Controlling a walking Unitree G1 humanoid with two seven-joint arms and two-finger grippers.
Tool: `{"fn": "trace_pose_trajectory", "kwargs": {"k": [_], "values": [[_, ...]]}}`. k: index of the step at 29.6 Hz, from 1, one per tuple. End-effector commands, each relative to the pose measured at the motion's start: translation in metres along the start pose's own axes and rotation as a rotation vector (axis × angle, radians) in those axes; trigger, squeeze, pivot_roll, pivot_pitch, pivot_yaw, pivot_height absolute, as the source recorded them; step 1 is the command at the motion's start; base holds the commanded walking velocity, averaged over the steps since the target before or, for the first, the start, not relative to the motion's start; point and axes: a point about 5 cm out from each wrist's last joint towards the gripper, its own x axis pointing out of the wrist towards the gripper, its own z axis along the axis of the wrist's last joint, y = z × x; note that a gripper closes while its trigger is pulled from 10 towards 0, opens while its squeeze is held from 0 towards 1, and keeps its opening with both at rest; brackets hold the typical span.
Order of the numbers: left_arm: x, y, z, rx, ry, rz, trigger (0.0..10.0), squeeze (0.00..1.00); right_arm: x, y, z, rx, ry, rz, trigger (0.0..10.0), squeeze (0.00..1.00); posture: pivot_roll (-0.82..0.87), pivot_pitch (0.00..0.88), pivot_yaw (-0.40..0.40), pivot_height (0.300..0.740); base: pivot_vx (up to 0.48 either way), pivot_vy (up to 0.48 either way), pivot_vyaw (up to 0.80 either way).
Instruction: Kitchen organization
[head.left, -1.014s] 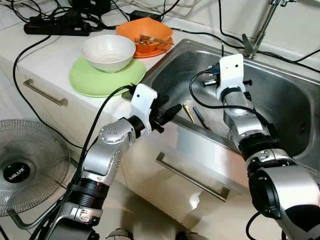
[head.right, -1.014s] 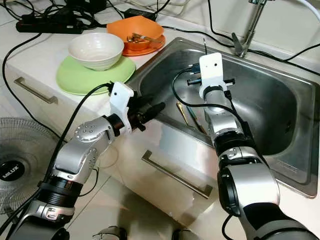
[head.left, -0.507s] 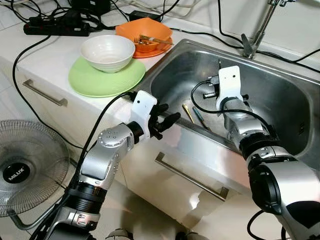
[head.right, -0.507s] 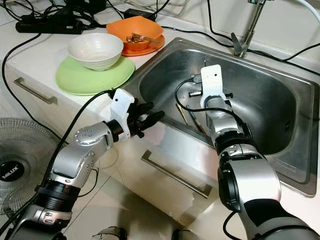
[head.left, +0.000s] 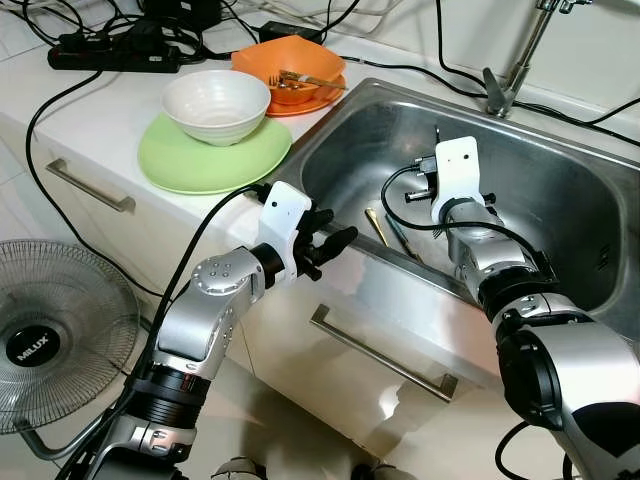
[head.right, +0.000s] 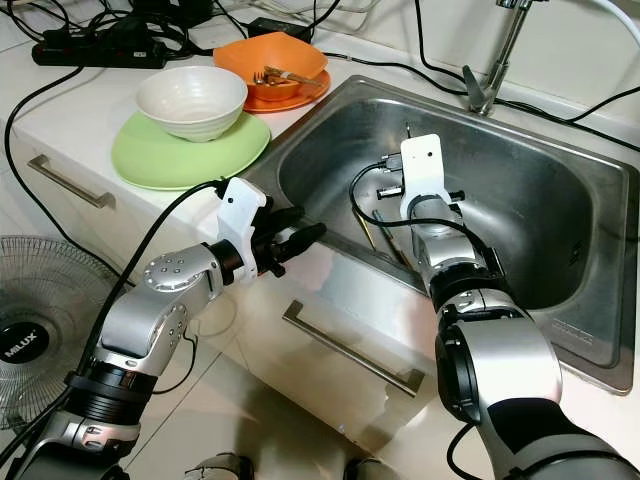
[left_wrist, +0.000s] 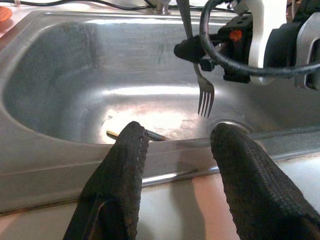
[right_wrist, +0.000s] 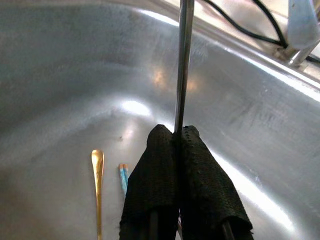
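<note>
Steel sink (head.left: 560, 190) walls stand well clear of the right gripper (right_wrist: 176, 137), which hangs inside the basin clenched on a fork (left_wrist: 202, 85), tines down above the bare floor near the drain. Below it lie a gold spoon (right_wrist: 97, 190) and chopsticks (right_wrist: 123, 175). The left gripper (left_wrist: 175, 145), fingers spread, hovers just outside the sink's front rim.

fork (left_wrist: 205, 95) over sink (left_wrist: 75, 65) — left tool (left_wrist: 175, 150) spread
</note>
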Motion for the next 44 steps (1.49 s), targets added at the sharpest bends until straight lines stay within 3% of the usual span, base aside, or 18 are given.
{"fn": "trace_pose_trajectory", "kwargs": {"k": [1, 3, 4, 5, 6, 7, 17, 18, 19, 20, 23, 25, 31, 36, 44], "values": [[-0.001, -0.004, -0.001, -0.002, 0.003, -0.019, 10.0, 0.0, -0.002, 0.001, -0.012, -0.005, 0.044, 0.004, 10.0, 0.0, 0.14, 0.063, -0.022, 0.74, 0.0, 0.0, 0.0], [-0.001, -0.005, -0.001, -0.003, 0.002, -0.021, 10.0, 0.0, -0.002, 0.002, -0.013, -0.008, 0.046, 0.01, 10.0, 0.0, 0.14, 0.061, -0.022, 0.74, 0.0, 0.0, 0.0], [-0.001, -0.005, -0.001, -0.003, 0.002, -0.022, 10.0, 0.0, -0.002, 0.002, -0.014, -0.009, 0.048, 0.013, 10.0, 0.75, 0.14, 0.06, -0.022, 0.74, 0.0, 0.0, 0.0], [-0.001, -0.006, -0.001, -0.003, 0.002, -0.022, 10.0, 0.0, -0.002, 0.002, -0.014, -0.01, 0.048, 0.015, 10.0, 0.75, 0.14, 0.059, -0.022, 0.74, 0.0, 0.0, 0.0], [-0.001, -0.006, -0.001, -0.003, 0.003, -0.023, 10.0, 0.0, -0.002, 0.002, -0.014, -0.009, 0.049, 0.015, 10.0, 0.95, 0.14, 0.058, -0.022, 0.74, 0.0, 0.0, 0.0], [-0.001, -0.006, -0.002, -0.004, 0.004, -0.024, 10.0, 0.0, -0.002, 0.002, -0.015, -0.006, 0.05, 0.012, 10.0, 1.0, 0.14, 0.057, -0.021, 0.74, 0.0, 0.0, 0.0], [-0.001, -0.008, -0.002, -0.008, 0.004, -0.032, 10.0, 0.0, -0.003, 0.0, -0.013, -0.023, 0.032, -0.01, 10.0, 1.0, 0.14, 0.054, -0.022, 0.74, 0.0, 0.0, 0.0], [-0.001, -0.009, -0.002, -0.008, 0.003, -0.032, 10.0, 0.0, -0.002, -0.002, -0.006, -0.023, -0.018, -0.021, 10.0, 0.0, 0.13, 0.053, -0.021, 0.74, 0.0, 0.0, 0.0], [-0.001, -0.009, -0.002, -0.008, 0.003, -0.032, 10.0, 0.0, -0.002, -0.002, -0.006, -0.023, -0.018, -0.021, 10.0, 0.0, 0.13, 0.053, -0.021, 0.74, 0.0, 0.0, 0.0], [0.0, -0.008, -0.002, -0.007, -0.004, -0.027, 10.0, 0.0, -0.002, -0.002, 0.007, 0.001, -0.107, -0.017, 10.0, 0.0, 0.13, 0.053, -0.022, 0.74, 0.0, 0.0, 0.0], [0.0, -0.006, 0.003, 0.003, -0.036, -0.001, 10.0, 0.0, -0.003, -0.002, 0.024, 0.034, -0.225, -0.005, 10.0, 0.0, 0.13, 0.052, -0.022, 0.74, 0.0, 0.0, 0.0], [0.0, 0.0, 0.015, 0.009, -0.118, 0.066, 10.0, 0.0, -0.007, -0.003, 0.044, 0.069, -0.372, 0.004, 10.0, 0.0, 0.13, 0.052, -0.023, 0.74, 0.0, 0.0, 0.0], [-0.003, 0.018, 0.031, 0.045, -0.216, 0.202, 10.0, 0.0, -0.018, -0.003, 0.063, 0.121, -0.549, 0.041, 10.0, 0.0, 0.11, 0.061, -0.023, 0.74, 0.0, 0.0, 0.0], [-0.005, 0.028, 0.038, 0.073, -0.264, 0.295, 10.0, 0.0, -0.023, -0.005, 0.063, 0.14, -0.587, 0.03, 10.0, 0.0, 0.1, 0.068, -0.021, 0.74, 0.0, 0.0, 0.0], [-0.013, 0.043, 0.049, 0.121, -0.366, 0.445, 10.0, 0.0, -0.037, -0.01, 0.038, 0.172, -0.565, -0.023, 10.0, 0.0, 0.07, 0.083, -0.017, 0.74, 0.0, 0.0, 0.0]]}}
